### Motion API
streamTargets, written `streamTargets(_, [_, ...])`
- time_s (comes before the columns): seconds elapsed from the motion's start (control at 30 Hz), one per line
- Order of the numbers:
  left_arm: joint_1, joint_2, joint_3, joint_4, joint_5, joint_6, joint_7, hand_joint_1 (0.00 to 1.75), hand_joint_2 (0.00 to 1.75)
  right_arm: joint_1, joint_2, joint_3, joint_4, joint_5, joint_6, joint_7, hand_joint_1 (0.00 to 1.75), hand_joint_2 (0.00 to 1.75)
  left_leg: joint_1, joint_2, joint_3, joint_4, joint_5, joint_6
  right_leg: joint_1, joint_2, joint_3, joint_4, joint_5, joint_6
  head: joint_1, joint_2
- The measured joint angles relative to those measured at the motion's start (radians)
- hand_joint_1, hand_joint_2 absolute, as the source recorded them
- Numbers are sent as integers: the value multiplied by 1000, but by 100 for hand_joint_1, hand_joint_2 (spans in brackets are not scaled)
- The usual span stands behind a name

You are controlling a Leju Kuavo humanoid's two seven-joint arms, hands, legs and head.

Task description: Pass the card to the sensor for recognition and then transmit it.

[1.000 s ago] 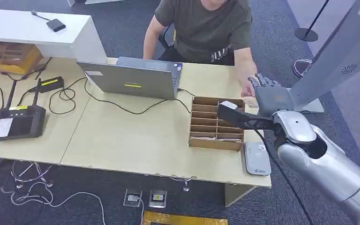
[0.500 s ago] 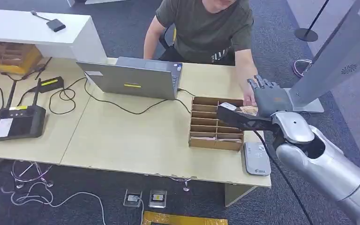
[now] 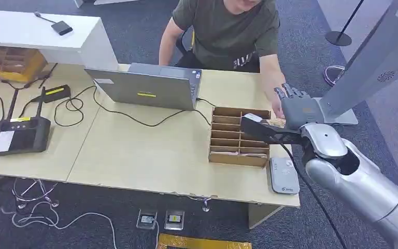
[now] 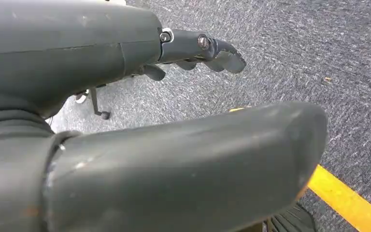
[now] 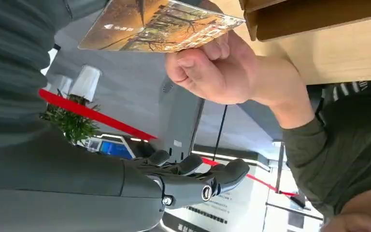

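On my feed the card is a thin printed piece with a brown-gold tree pattern and small white lettering, pinched by the person's hand just beyond the far right corner of the cardboard divider box. My right robot hand is raised beside it, fingers spread, holding nothing. The left robot hand hangs over grey carpet, fingers loosely apart and empty. The grey sensor lies near the right edge of the pale wooden worktop, which also carries a laptop.
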Motion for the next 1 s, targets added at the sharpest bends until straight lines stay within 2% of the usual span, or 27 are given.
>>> streamTargets(0.1, [0, 0, 0, 0, 0, 0, 0, 0, 0, 0, 0, 0, 2, 0, 0, 0, 0, 175, 0, 0, 0, 0, 0, 0, 0, 0, 0, 0, 0, 0, 0, 0])
streamTargets(0.13, [0, 0, 0, 0, -2, 0, 0, 0, 0, 0, 0, 0, 2, 4, 0, 1, 21, 175, 0, 0, 1, 0, 0, 0, 0, 0, 0, 0, 0, 0, 0, 0])
streamTargets(0.17, [0, 0, -1, 0, -17, -5, -2, 0, 0, 2, 0, -1, 2, 21, 2, 13, 175, 175, 0, 0, 1, 0, 0, 0, 0, 0, 0, 0, 0, 0, 0, 0])
streamTargets(0.27, [2, 7, -29, 0, -71, -29, -21, 0, 0, 50, -26, -48, -12, 83, 35, 56, 175, 175, 0, -1, 4, 1, 0, 0, 0, -1, 2, -1, 0, 0, 0, 0])
streamTargets(0.37, [7, 16, -50, 0, -78, -36, -26, 0, 0, 113, -91, -115, -73, 84, 82, 58, 175, 175, -1, 2, 2, 1, -1, 1, -1, 1, 2, -1, 0, 0, 0, 0])
streamTargets(0.47, [10, 24, -70, 0, -76, -37, -26, 0, 0, 142, -113, -155, -107, 100, 119, 58, 175, 175, -1, 11, 4, 1, -3, 0, -1, 12, 1, -1, 1, 1, 0, 0])
streamTargets(0.73, [10, 31, -108, 0, -76, -36, -26, 0, 0, 216, -144, -245, -163, 135, 116, 58, 175, 175, -1, 10, 5, 1, -2, 0, -1, 12, 1, -1, 2, 1, 0, 0])
streamTargets(1.0, [9, 37, -128, 0, -76, -36, -26, 0, 0, 236, -161, -282, -191, 136, 116, 58, 175, 175, -1, 10, 5, 1, -2, 0, -1, 12, 1, -1, 2, 1, 0, 0])
